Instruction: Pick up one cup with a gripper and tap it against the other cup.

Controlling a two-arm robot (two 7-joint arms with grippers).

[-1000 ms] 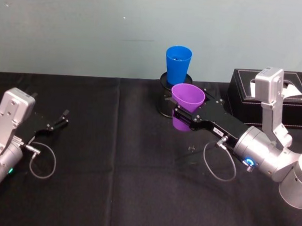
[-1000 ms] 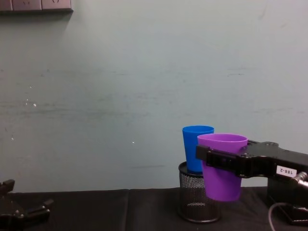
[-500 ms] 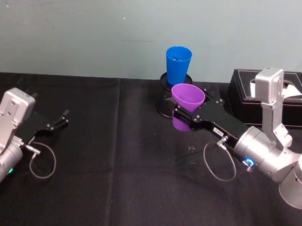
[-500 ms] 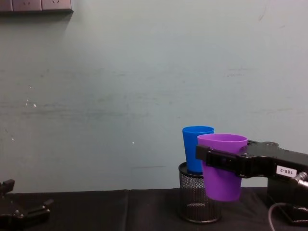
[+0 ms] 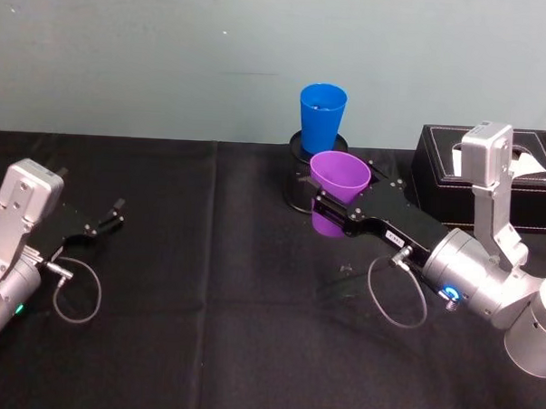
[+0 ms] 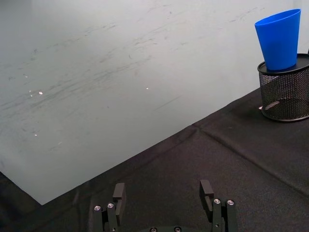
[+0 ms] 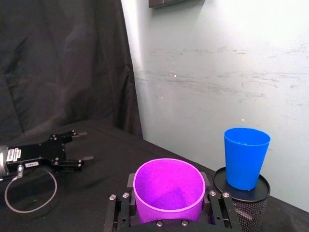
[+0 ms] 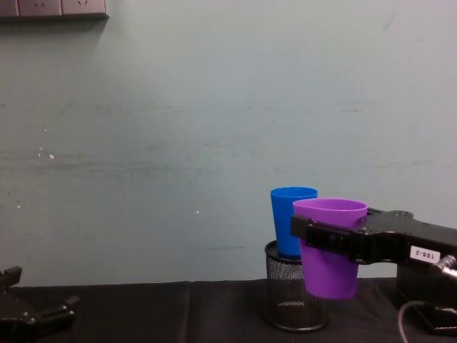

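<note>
Right tool [image 5: 327,210] is clenched on the purple cup [image 5: 339,176], one flat black finger on each side of the wall just below the rim. Cup is upright, mouth up, empty inside per the right wrist view. It's off the surface [image 5: 205,301]: in the chest view its base hangs above the base of the black wire-mesh pen holder [image 8: 282,296]. The blue cup [image 5: 321,116] stands upright on top of that holder, at the back of the surface near the wall. Purple cup sits just in front of the holder on the robot's side and slightly to the right, with its rim lower than the blue rim. In the chest view the purple wall overlaps the blue cup's right edge, but the right wrist view shows a gap between the two, so no contact that I can confirm. The right arm comes in from the lower right of the head view, with a blue ring light on the silver wrist and a white label on the tool body. A black tissue box [image 5: 492,178] sits behind that arm at the right edge. Left tool [image 5: 109,217] is parked low over the left side of the surface, fingers spread and released, nothing between them, well apart from both cups.
</note>
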